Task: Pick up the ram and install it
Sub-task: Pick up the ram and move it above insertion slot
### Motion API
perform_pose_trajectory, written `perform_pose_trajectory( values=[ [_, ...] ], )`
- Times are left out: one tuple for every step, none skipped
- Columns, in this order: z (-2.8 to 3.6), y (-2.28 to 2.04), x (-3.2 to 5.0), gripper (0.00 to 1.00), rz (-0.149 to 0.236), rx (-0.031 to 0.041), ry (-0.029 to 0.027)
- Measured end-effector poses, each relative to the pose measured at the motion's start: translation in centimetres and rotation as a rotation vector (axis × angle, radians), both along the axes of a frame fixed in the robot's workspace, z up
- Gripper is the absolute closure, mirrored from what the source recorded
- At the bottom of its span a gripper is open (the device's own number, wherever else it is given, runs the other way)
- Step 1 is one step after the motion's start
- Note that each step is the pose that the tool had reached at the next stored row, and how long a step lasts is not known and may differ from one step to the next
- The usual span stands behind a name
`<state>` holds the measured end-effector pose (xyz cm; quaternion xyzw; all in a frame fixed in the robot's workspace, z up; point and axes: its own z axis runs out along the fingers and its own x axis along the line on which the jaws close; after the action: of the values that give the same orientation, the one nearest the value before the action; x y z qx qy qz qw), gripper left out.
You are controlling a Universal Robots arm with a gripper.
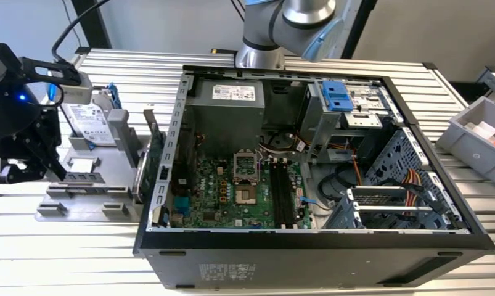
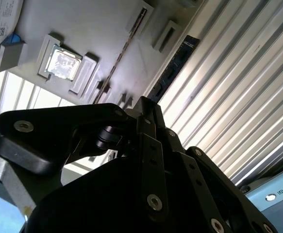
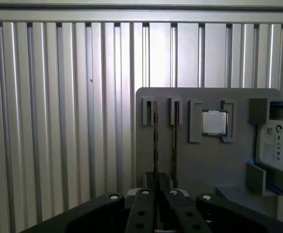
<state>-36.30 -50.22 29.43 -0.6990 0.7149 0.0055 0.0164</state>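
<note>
I'm seeing a silvery worktop (image 1: 66,246), ribbed all over in straight parallel lines, and a plain grey holder (image 1: 74,206). The case (image 1: 313,256) reads black, its motherboard (image 1: 222,191) green, the drive bracket (image 1: 336,95) bright blue. My gripper (image 3: 157,191) is black.

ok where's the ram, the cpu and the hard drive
ram (image 2: 174,64): second wrist view, blue face of the stick, mid-length.
cpu (image 3: 214,122): first wrist view, middle of its silver lid.
hard drive (image 1: 89,122): exterior view, its pale labelled top face.
</note>
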Motion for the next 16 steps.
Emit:
perform_pose_trajectory(
  values=[
    [0.10, 0.00, 0.00, 1.00, 0.000, 0.0000, 0.0000],
    [0.19, 0.00, 0.00, 1.00, 0.000, 0.0000, 0.0000],
    [0.28, 0.00, 0.00, 1.00, 0.000, 0.0000, -0.0001],
    [0.37, 0.00, 0.00, 1.00, 0.000, 0.0001, -0.0001],
    [0.47, 0.00, 0.00, 1.00, 0.000, 0.0001, -0.0001],
    [0.56, 0.00, 0.00, 1.00, 0.000, 0.0000, -0.0001],
    [0.65, 0.00, 0.00, 1.00, 0.000, 0.0000, 0.0000],
    [0.74, 0.00, 0.00, 1.00, 0.000, 0.0001, -0.0001],
    [0.83, 0.00, 0.00, 1.00, 0.000, 0.0001, -0.0001],
    [0.91, 0.00, 0.00, 1.00, 0.000, 0.0001, -0.0001],
    [1.01, 0.00, 0.00, 1.00, 0.000, 0.0000, -0.0001],
    [1.10, 0.00, 0.00, 1.00, 0.000, 0.0000, -0.0001],
    [1.19, 0.00, 0.00, 1.00, 0.000, 0.0000, 0.0000],
    [1.28, 0.00, 0.00, 1.00, 0.000, 0.0000, 0.0000],
    [1.38, 0.00, 0.00, 1.00, 0.000, 0.0000, -0.0001],
    [1.48, 0.00, 0.00, 1.00, 0.000, 0.0000, 0.0000]
  ],
)
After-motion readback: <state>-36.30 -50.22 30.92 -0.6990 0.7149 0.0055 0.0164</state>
